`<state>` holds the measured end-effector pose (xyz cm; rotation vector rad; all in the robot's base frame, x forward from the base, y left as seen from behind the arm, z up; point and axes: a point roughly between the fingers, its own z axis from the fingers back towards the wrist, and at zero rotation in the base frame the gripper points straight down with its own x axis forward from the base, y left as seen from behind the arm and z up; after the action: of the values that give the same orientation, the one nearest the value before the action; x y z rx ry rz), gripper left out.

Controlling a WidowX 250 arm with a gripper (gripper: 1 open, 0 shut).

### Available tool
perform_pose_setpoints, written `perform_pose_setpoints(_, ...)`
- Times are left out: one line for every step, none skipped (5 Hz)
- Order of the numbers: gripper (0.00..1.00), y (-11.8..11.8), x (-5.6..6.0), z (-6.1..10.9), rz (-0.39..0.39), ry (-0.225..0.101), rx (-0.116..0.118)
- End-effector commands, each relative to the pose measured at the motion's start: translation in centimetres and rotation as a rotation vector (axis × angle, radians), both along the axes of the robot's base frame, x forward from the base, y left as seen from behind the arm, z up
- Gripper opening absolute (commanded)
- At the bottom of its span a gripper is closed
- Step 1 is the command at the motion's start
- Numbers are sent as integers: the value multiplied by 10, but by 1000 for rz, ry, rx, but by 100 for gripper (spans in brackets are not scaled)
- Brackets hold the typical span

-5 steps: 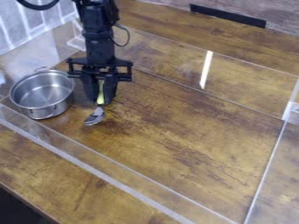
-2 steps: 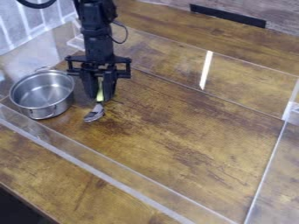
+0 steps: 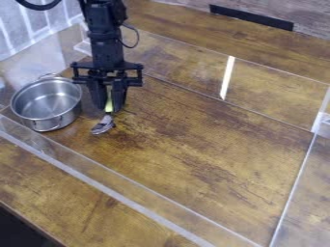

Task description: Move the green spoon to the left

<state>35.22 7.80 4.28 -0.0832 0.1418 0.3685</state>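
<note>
Gripper (image 3: 110, 96): pointing straight down, jaws pinched on the yellow-green handle of the green spoon (image 3: 107, 114)
Spoon spot: left part of the wooden table (image 3: 206, 145), shiny little bowl end resting on the wood, handle tilted up into the jaws
Steel bowl (image 3: 45, 101): just left of the spoon, not touching it
Clear wall (image 3: 154, 207): runs along the near side

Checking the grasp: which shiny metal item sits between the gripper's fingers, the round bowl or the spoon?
The green spoon, its yellow-green handle between the gripper fingers; the steel bowl stands apart beside it.
</note>
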Motion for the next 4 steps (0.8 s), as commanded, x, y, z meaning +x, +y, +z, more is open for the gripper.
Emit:
perform_pose_setpoints(0, 9, 8, 19, 15, -58, 11)
perform_pose_setpoints(0, 9, 8, 20, 15, -57, 7)
perform_pose_setpoints(0, 10, 9, 20, 15, -56, 4)
perform_pose_setpoints(0, 10, 9, 20, 14, -55, 1)
